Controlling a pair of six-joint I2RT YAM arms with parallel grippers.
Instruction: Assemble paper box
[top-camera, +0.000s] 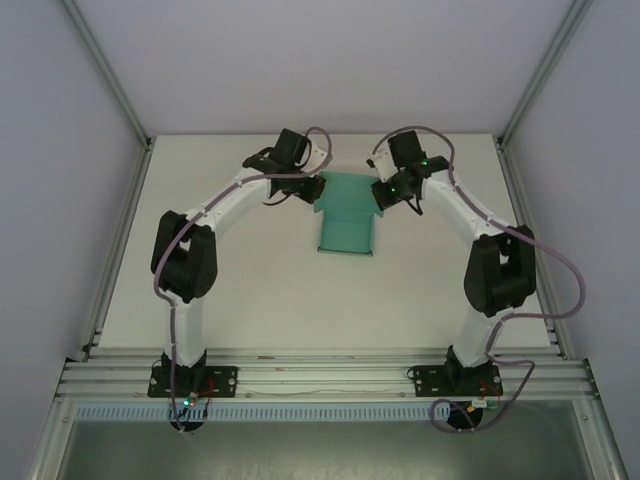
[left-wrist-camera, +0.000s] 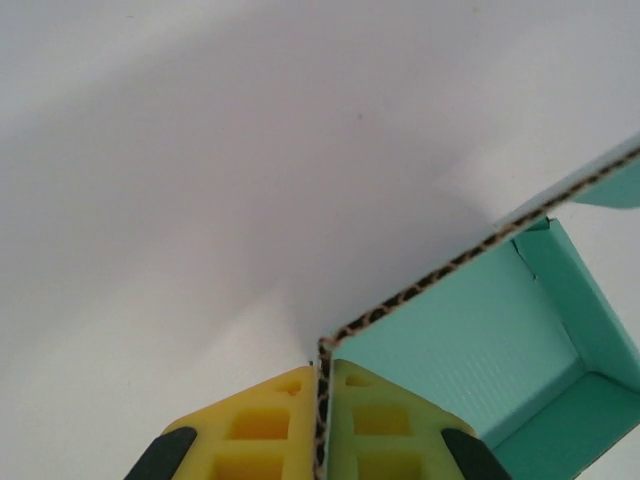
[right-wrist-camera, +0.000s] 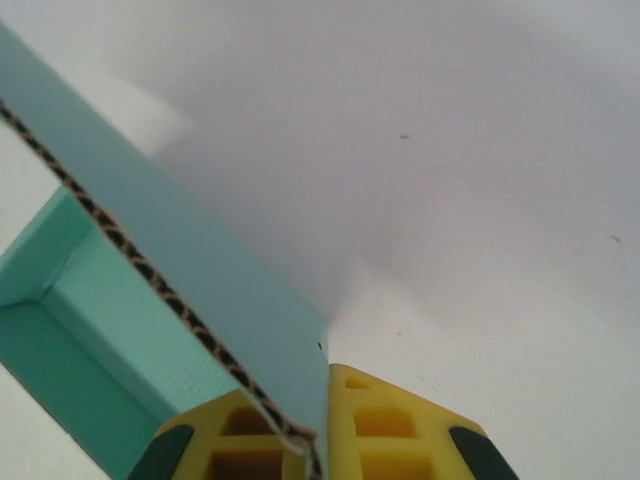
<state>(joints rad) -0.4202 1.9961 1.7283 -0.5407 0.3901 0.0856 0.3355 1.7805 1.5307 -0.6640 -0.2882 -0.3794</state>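
Teal paper box (top-camera: 345, 222) at upper centre, left gripper (left-wrist-camera: 322, 385) and right gripper (right-wrist-camera: 323, 390) each clamped tight on a side wall.

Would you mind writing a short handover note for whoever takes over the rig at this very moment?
Left gripper: shut on the cut edge of a raised side flap of the paper box.
Right gripper: shut on the edge of the opposite side flap.
Box: on the table, between the two wrists, on the far side from the arm bases.
Done: walls stand up around a floor, so a tray shape is forming.
Left: the lid on the far side is still open; the remaining folds and closing seem not yet done.
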